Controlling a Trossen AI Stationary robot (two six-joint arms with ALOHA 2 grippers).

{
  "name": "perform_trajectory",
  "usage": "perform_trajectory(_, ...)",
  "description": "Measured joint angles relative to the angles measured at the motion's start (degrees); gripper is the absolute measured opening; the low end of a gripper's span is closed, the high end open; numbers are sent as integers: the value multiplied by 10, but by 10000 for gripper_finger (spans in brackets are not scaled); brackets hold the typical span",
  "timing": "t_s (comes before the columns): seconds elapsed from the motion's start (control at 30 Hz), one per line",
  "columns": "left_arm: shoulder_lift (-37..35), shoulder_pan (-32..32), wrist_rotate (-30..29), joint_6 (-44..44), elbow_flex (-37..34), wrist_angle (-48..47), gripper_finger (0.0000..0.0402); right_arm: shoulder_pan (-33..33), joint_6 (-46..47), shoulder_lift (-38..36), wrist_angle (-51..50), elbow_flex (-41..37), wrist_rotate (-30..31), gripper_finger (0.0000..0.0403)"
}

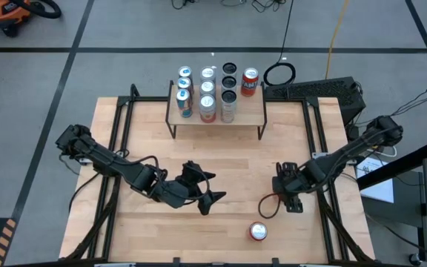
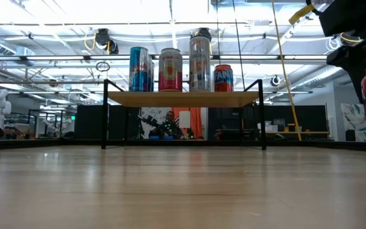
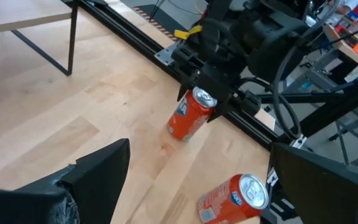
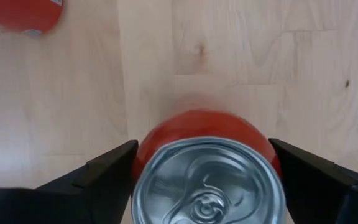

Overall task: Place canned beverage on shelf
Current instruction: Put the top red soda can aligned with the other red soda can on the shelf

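Between the fingers of the right gripper (image 4: 207, 180), at the table's right side, an orange can (image 4: 207, 146) stands with the jaws spread on either flank, not visibly pressing; a second red can (image 1: 258, 231) stands nearer the front edge. The can is rigid but thin-walled, smooth and probably slippery, so grasp mid-body with moderate force. The left gripper (image 1: 202, 189) waits released mid-table, while the shelf (image 1: 252, 113) carries about ten upright cans with room at its right end.
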Motion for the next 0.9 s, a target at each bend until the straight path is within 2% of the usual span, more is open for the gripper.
perform_trajectory(0.33, 0, 0, 5, 0, 0, -11, 393, -11, -13, 3, -1, 0, -5, 283)
perform_trajectory(0.6, 0, 0, 5, -3, 0, -11, 393, -11, -10, -2, -5, 5, -5, 278)
perform_trajectory(0.9, 0, 0, 16, -5, 0, 5, 393, -11, -58, -3, -3, 70, -1, 278)
